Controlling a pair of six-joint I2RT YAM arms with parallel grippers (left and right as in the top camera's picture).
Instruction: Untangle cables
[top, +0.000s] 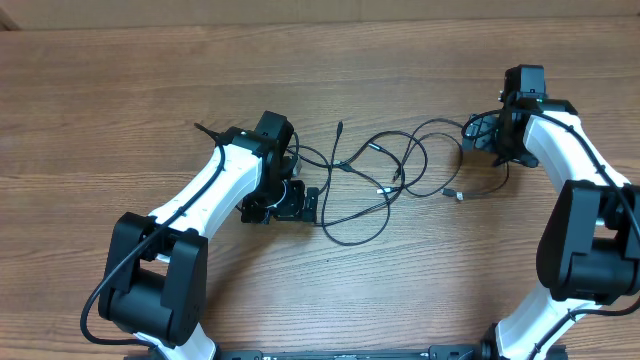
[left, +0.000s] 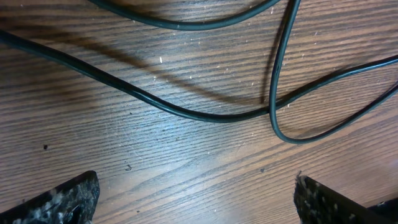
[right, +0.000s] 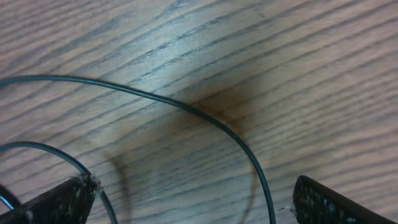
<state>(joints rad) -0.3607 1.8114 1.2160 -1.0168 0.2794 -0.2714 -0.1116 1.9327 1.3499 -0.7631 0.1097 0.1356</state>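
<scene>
**Overhead view**
- Item 1: wooden table (top: 100, 100), brown grain, bearing everything below.
- Item 2: cables (top: 390, 175), thin black cords lying loose on the table in several overlapping loops. They sit in the middle of the table, between the 2 grippers. Small plug ends show at the edges of the tangle, some with pale tips. How many cords there are cannot be told.
- Item 3: left arm (top: 215, 180), white and black. The left gripper (top: 305, 205) points down at the left edge of the tangle, and a loop runs just beside it.
- Item 4: right arm (top: 570, 150), white and black. The right gripper (top: 492, 135) sits at the right edge of the tangle, over the outermost loop.

**Left wrist view**
- The left gripper's jaws are spread wide, and the 2 fingertips (left: 68, 196) show only in the bottom corners.
- Nothing lies between the jaws but bare wood.
- Ahead of them, a long strand of the cables sags across the table, and a second strand crosses it and curls into a hook.

**Right wrist view**
- The right gripper's jaws are also spread wide, fingertips (right: 339, 202) in the bottom corners, gripping nothing.
- 1 thin strand arcs in from the left and drops through the gap, nearer the right-hand fingertip, and is not pinched.
- A smaller loop passes just beside the left-hand fingertip.
</scene>
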